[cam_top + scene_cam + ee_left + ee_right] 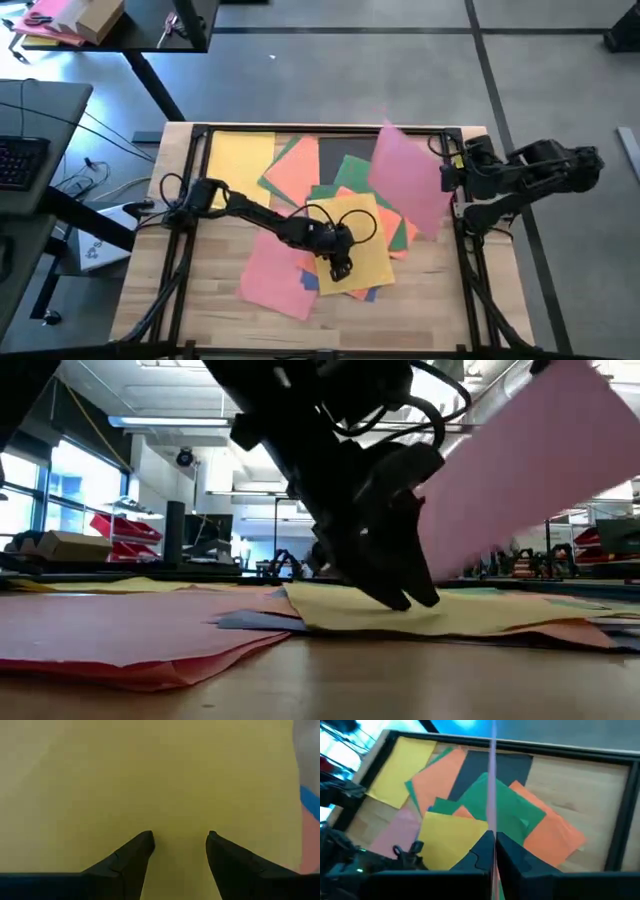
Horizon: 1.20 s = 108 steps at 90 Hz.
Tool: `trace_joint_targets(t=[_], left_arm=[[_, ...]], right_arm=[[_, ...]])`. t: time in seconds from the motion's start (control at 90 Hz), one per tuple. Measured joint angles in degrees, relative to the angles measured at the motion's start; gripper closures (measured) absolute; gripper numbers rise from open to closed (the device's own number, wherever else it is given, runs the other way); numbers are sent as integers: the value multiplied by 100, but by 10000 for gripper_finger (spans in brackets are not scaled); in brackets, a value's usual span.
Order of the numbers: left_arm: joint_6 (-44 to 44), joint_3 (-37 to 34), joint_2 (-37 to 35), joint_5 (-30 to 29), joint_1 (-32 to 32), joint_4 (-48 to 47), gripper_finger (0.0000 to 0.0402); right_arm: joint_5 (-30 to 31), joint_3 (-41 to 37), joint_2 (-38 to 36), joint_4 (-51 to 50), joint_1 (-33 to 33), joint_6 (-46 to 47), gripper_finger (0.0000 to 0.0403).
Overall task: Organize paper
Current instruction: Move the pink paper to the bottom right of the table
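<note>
i can read no writing or label anywhere here, and the containers i see are red bins on shelves in the background and a brown cardboard box (95, 18) on the desk beyond the table; what it holds i cannot tell.

my left gripper (340, 266) is down on the top yellow sheet (352, 245) in the middle of the table (440, 300), fingers (131, 856) spread apart with their tips on the paper and nothing between them.

my right gripper (493, 838) is pinched together on the edge of a pink sheet (410, 180), which i hold lifted and tilted above the right side of the pile.

the rest of the paper lies loose and overlapping on the table: another yellow sheet (240, 160) at the far left corner, orange (298, 172), dark grey (497, 767) and green (507, 812) sheets behind, a second pink sheet (275, 275) near the front left, and a blue edge (308, 280) showing under the yellow.
</note>
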Motion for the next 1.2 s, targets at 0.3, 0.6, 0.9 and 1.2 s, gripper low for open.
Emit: trace_joint_targets(t=[0.3, 0.6, 0.9, 1.2], left_arm=[[306, 303, -36, -101, 1206, -646, 223], [613, 621, -184, 7, 1413, -717, 223], [890, 1119, -670, -77, 1356, -1735, 223], [876, 927, -810, -592, 900, -2153, 223]], right_arm=[[-64, -4, 347, 2, -70, -104, 403], [-1362, -1004, 419, 466, -70, -87, 403], [-2272, -2628, 415, 1268, -70, 475, 403], [-2581, -3481, 615, 3175, 304, -694, 403]])
